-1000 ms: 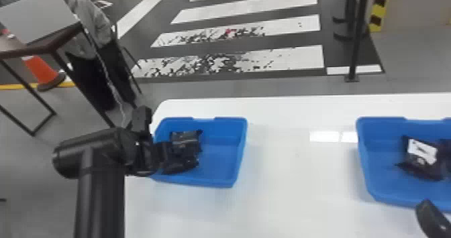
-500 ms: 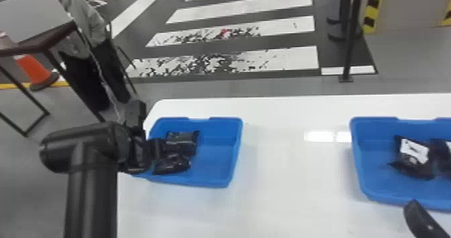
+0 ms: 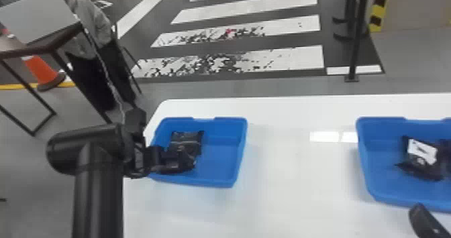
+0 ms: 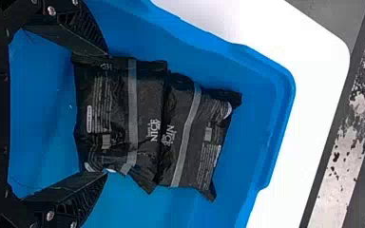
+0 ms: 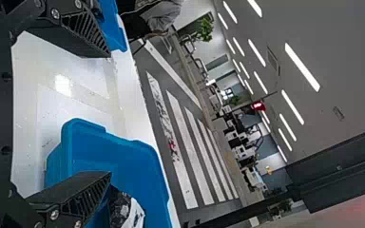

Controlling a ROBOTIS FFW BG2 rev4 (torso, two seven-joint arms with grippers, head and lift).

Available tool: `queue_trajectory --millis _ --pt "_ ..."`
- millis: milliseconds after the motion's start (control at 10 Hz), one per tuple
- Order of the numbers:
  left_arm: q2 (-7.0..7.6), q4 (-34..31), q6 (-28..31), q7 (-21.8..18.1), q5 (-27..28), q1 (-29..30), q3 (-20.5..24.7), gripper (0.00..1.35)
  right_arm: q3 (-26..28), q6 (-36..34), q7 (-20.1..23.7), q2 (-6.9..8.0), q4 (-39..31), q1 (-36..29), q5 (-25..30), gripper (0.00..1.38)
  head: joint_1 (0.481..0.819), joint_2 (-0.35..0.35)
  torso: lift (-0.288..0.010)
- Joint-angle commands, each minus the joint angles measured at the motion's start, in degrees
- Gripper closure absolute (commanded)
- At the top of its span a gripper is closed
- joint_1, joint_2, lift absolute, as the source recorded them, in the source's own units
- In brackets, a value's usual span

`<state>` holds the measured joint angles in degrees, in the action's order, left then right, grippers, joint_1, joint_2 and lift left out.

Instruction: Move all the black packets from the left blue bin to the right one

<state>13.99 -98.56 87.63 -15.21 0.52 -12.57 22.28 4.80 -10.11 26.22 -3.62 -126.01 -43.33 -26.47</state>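
Black packets (image 4: 145, 109): two left in the left blue bin (image 3: 218, 163), left gripper (image 4: 107, 114) spread around one. Well right of that bin, the other bin (image 3: 382, 177) has at least one packet (image 3: 421, 158); right gripper (image 5: 110, 114) spread too.

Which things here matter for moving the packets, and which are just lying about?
Part of the job:
left blue plastic bin
two grey-striped black packets inside
right blue plastic bin
white-patched black packet inside
flat-fingered black left gripper, right gripper

Just around:
orange traffic cone
flat grey panel
black upright post
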Motion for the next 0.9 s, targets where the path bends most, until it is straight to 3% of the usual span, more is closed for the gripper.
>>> queue_trajectory --millis 0,300,500,600,800 --pt "-0.1 4.14 -1.57 0.54 0.51 -1.64 0.23 0.15 0.0 -0.58 0.24 -0.07 0.36 0.17 -0.15 0.15 0.695 0.35 -0.138" --pt "-0.01 12.29 -3.97 0.97 1.65 -5.57 0.23 0.29 0.0 -1.0 0.68 -0.07 0.93 0.59 -0.27 0.15 0.695 0.35 -0.138" --pt "0.08 13.56 -3.54 0.89 0.51 -5.01 0.0 0.95 0.0 -1.0 0.68 -0.07 1.07 0.59 -0.84 0.15 0.695 0.35 -0.138" --pt "0.08 13.42 -3.68 0.62 -0.06 -4.31 -0.22 1.19 0.0 -1.14 0.77 -0.07 1.21 0.45 -0.84 0.15 0.695 0.35 -0.138" --pt "0.08 10.32 -5.23 -1.4 1.08 -2.48 -1.82 1.21 0.0 -1.14 0.86 -0.07 1.21 0.45 -0.95 0.15 0.695 0.35 -0.138"
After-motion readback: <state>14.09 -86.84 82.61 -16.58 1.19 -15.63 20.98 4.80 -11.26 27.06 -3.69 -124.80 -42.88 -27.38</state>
